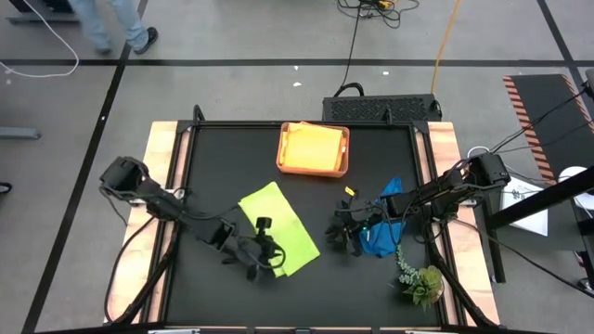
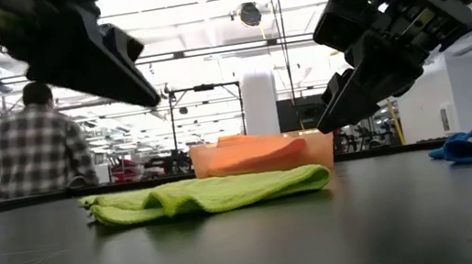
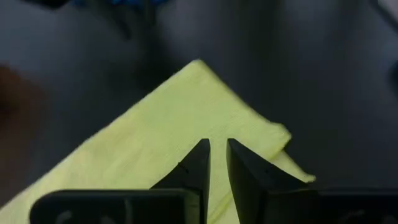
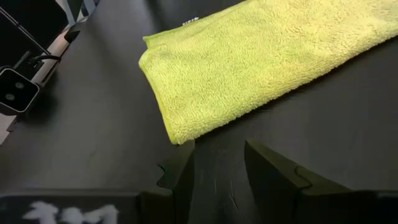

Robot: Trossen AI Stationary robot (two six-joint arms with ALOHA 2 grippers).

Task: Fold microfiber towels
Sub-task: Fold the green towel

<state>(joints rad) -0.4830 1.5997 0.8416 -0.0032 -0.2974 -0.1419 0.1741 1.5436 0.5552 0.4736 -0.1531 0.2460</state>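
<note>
A lime green towel (image 1: pixel 278 227), folded into a long strip, lay flat on the black counter (image 1: pixel 306 292) a little left of its middle, running diagonally toward the front edge; the left jaws (image 1: pixel 266 252) hung over the strip's front end, nearly pinched together with only a thin slit between the fingers (image 3: pixel 198 163) and nothing visibly held; the right jaws (image 1: pixel 342 234) hovered above bare counter just right of the towel, parted and empty, fingers (image 4: pixel 270 168) pointing toward the fold's near corner; a blue towel (image 1: pixel 382 232) sat crumpled under the right arm toward the counter's right edge; an orange tray (image 1: pixel 314 150) near the middle of the back edge held folded yellow and orange cloths (image 1: pixel 311 144); a leafy plant sprig (image 1: pixel 420 281) rested by the front right corner; beyond the counter, a person in a plaid shirt (image 2: pixel 37 146) stood facing away in the room.
</note>
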